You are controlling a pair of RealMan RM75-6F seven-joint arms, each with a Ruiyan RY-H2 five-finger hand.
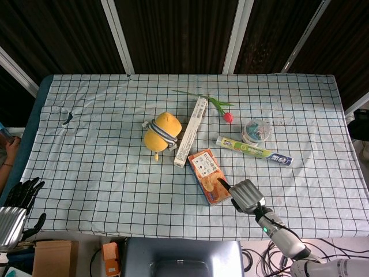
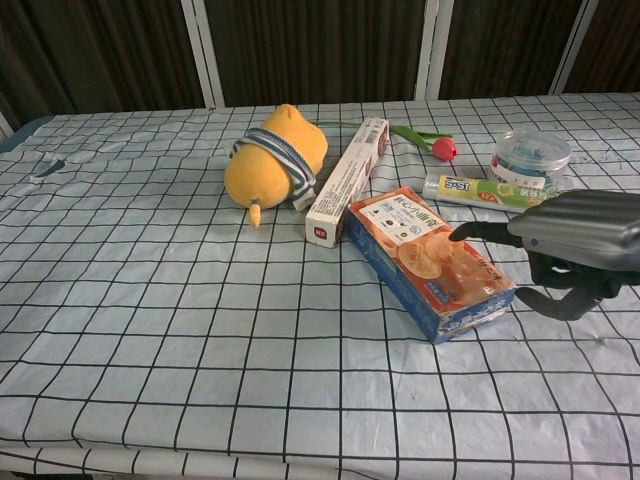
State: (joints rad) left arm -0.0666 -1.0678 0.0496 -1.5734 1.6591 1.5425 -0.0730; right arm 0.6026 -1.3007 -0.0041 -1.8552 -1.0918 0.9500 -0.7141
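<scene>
Your right robot hand (image 2: 575,250) has one finger on the orange biscuit box (image 2: 430,260), the others curled, gripping nothing. Your left robot hand (image 1: 14,210) hangs off the surface's (image 1: 86,173) edge, fingers apart, empty.

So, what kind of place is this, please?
Probably a robot test bench rather than a home: a table under a checked cloth carries unrelated items, such as a biscuit box, a yellow plush toy and a roll of plastic bags or wrap, with loose cables at the near edge.
</scene>
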